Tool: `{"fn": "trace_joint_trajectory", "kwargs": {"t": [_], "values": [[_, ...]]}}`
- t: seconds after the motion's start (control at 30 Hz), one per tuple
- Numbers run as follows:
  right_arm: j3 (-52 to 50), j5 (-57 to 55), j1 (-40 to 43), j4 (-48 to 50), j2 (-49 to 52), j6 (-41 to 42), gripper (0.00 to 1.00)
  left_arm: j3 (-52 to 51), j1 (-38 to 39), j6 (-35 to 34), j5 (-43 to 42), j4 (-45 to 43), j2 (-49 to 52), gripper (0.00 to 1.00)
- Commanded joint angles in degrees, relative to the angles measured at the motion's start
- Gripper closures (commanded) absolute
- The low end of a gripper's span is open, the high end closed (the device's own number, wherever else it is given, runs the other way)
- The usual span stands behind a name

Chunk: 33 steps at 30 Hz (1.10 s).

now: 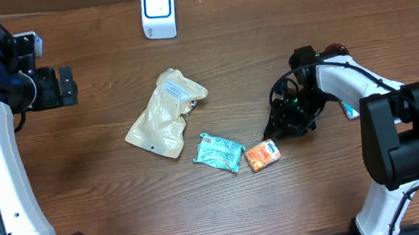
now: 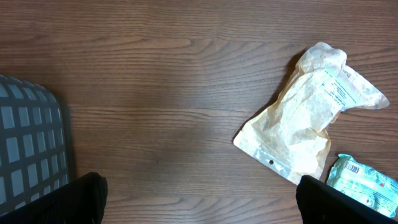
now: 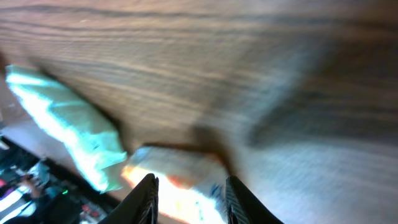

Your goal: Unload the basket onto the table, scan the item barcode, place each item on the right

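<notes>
A small orange packet [image 1: 263, 155] lies on the wooden table, right of a teal packet [image 1: 219, 152]. My right gripper [image 1: 277, 134] is low over it. In the blurred right wrist view the orange packet [image 3: 180, 180] fills the gap between both fingers of the right gripper [image 3: 189, 199], which is part open, with the teal packet [image 3: 68, 124] to the left. A white scanner [image 1: 158, 10] stands at the table's back edge. My left gripper [image 1: 67, 86] hangs open at the far left; the left gripper [image 2: 199, 202] has only bare wood between its fingers.
A crumpled beige pouch [image 1: 167, 113] lies left of the teal packet; the left wrist view shows this pouch [image 2: 305, 118] and the teal packet [image 2: 364, 183] at lower right. A grey gridded object [image 2: 28, 149] sits at the left edge of that view.
</notes>
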State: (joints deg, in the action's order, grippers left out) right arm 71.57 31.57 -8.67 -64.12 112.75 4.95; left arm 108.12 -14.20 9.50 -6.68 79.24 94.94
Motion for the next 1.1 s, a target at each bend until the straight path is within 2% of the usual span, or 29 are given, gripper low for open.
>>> {"fn": "trace_joint_trajectory", "kwargs": {"t": [0.0,0.2,0.4,0.67,0.87,0.93,1.0,1.07], "values": [[4.59,3.06,0.33,-2.45,-1.42,-3.87,0.67,-0.07,0.72,1.22,0.04,0.02,0.31,0.00],[3.43,0.35,-0.94,-3.48,-1.42,-4.63,0.66,-0.07,0.72,1.22,0.04,0.02,0.31,0.00],[-0.50,-3.54,-2.43,1.33,-1.38,-4.35,0.67,-0.07,0.72,1.22,0.04,0.00,0.31,0.00],[-2.84,-3.65,-2.58,3.48,-1.38,-3.50,0.75,-0.07,0.72,1.22,0.04,0.02,0.31,0.00],[-4.15,-3.65,-2.58,4.11,-1.38,-3.50,0.76,-0.07,0.72,1.22,0.04,0.00,0.31,0.00],[-4.15,-3.21,-2.58,4.28,-1.38,-3.48,0.81,-0.07,0.72,1.22,0.04,0.00,0.31,0.00],[-4.13,-2.21,-2.58,4.90,-1.38,-3.26,0.96,-0.07,0.72,1.22,0.04,0.00,0.31,0.00],[-4.07,0.57,-2.58,5.55,-1.38,-3.23,0.96,-0.07,0.72,1.22,0.04,0.00,0.31,0.00]]}}
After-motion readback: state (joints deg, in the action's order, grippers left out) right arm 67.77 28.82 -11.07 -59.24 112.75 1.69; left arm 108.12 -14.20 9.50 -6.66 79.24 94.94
